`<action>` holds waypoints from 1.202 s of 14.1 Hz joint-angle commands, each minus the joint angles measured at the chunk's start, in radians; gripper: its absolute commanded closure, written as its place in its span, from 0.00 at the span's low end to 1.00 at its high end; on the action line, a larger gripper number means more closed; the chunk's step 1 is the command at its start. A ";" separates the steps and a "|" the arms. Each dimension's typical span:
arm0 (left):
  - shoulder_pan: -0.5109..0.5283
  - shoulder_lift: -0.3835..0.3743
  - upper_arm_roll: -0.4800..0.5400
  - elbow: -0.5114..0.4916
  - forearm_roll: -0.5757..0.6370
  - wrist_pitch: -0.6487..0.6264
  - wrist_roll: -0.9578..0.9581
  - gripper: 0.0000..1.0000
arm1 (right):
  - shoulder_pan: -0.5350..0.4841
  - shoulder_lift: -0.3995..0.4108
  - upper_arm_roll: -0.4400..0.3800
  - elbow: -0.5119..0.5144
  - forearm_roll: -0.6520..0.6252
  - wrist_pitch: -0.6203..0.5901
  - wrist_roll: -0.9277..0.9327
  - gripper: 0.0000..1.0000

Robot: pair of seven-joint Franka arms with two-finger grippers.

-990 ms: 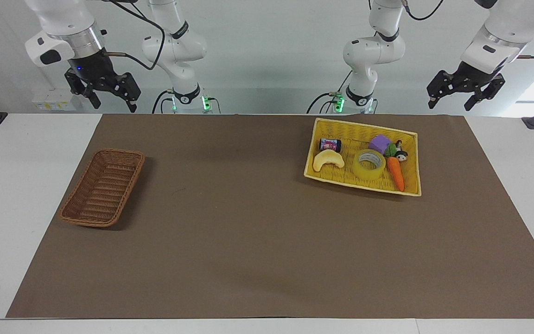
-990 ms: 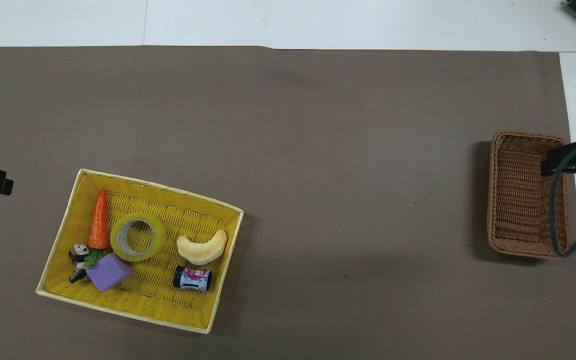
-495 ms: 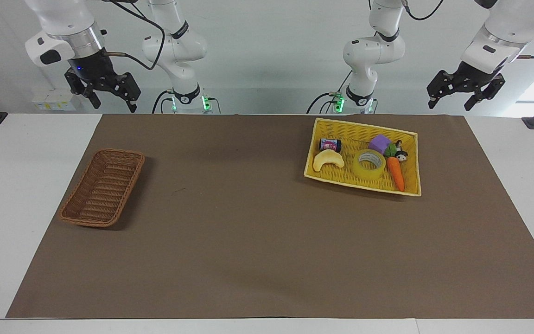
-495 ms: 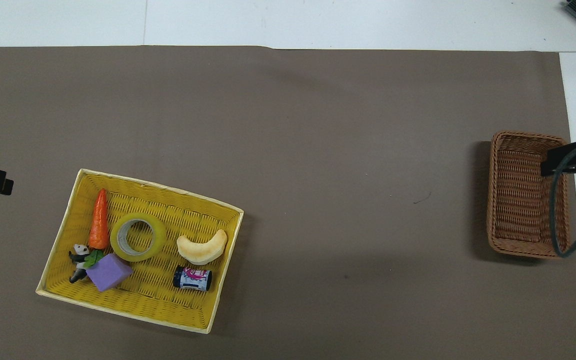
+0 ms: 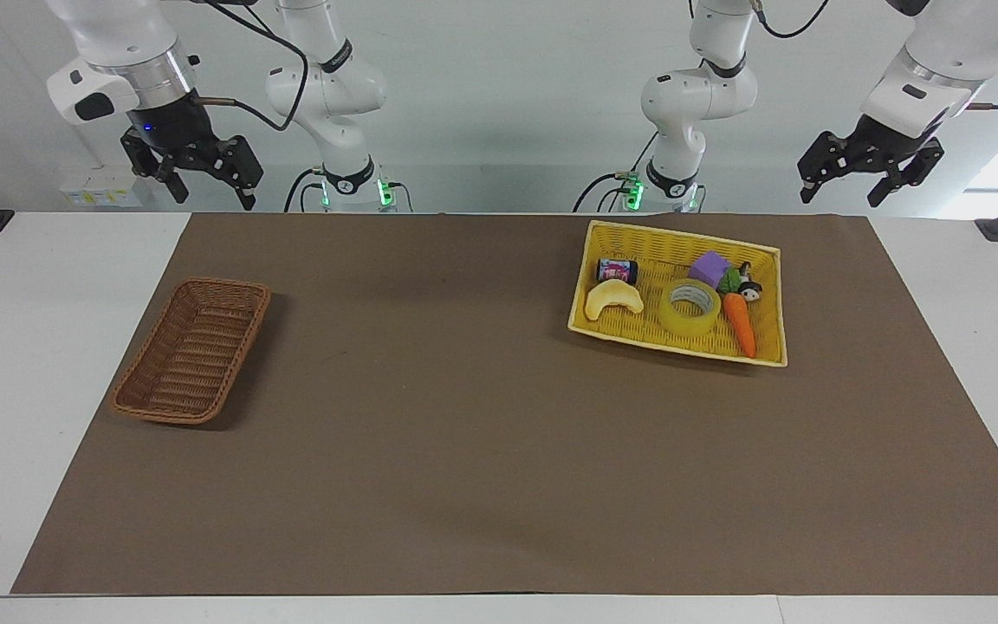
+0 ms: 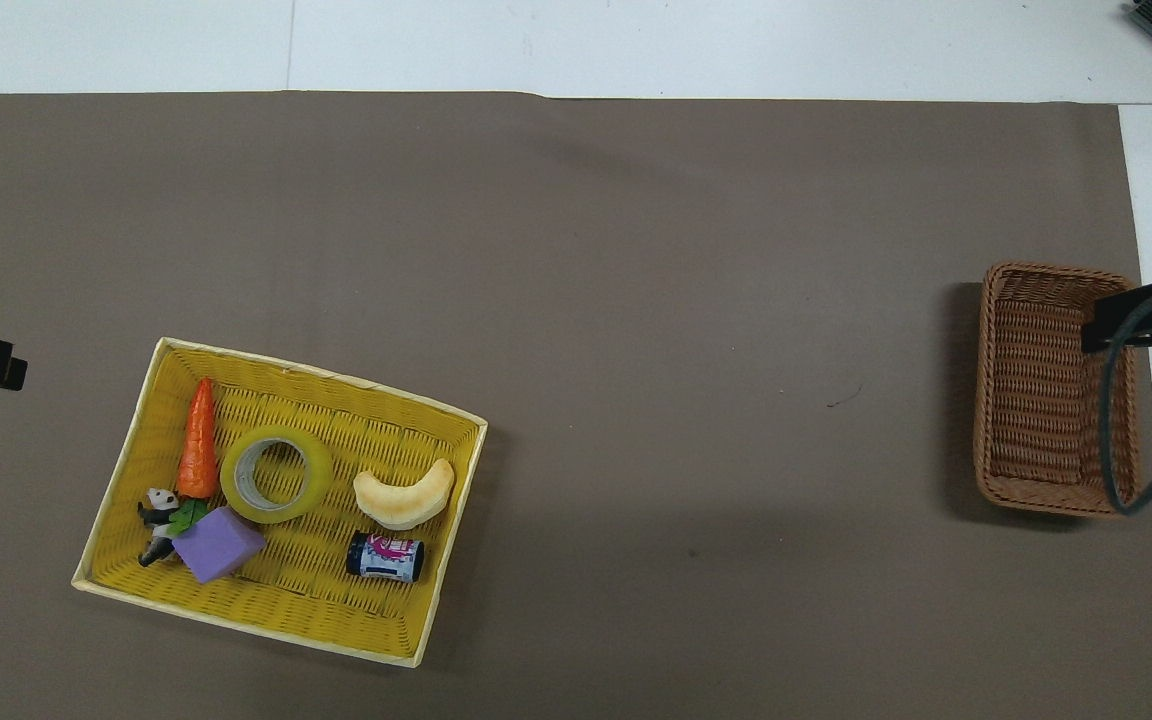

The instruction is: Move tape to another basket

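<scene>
The tape (image 5: 681, 322), a translucent yellow roll with a pale core, lies flat in the yellow basket (image 5: 629, 328) between a carrot and a pale crescent toy. It also shows in the overhead view (image 6: 228, 478). The small brown wicker basket (image 5: 191, 351) stands empty at the right arm's end of the table, and also shows in the overhead view (image 6: 1036, 400). My left gripper (image 5: 839, 198) hangs open and empty, high over the left end of the table, apart from the yellow basket. My right gripper (image 5: 215, 201) hangs open and empty, high over the right end of the table, apart from the brown basket.
The yellow basket (image 6: 316, 595) also holds an orange carrot (image 6: 199, 440), a purple block (image 6: 218, 543), a small panda figure (image 6: 158, 503), a pale crescent toy (image 6: 404, 497) and a small dark can (image 6: 385, 557). A brown mat (image 5: 464, 433) covers the table between the baskets.
</scene>
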 commanded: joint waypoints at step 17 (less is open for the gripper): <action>-0.006 -0.002 -0.013 0.004 0.005 -0.020 0.003 0.00 | -0.015 -0.024 0.006 -0.027 0.020 0.000 -0.017 0.00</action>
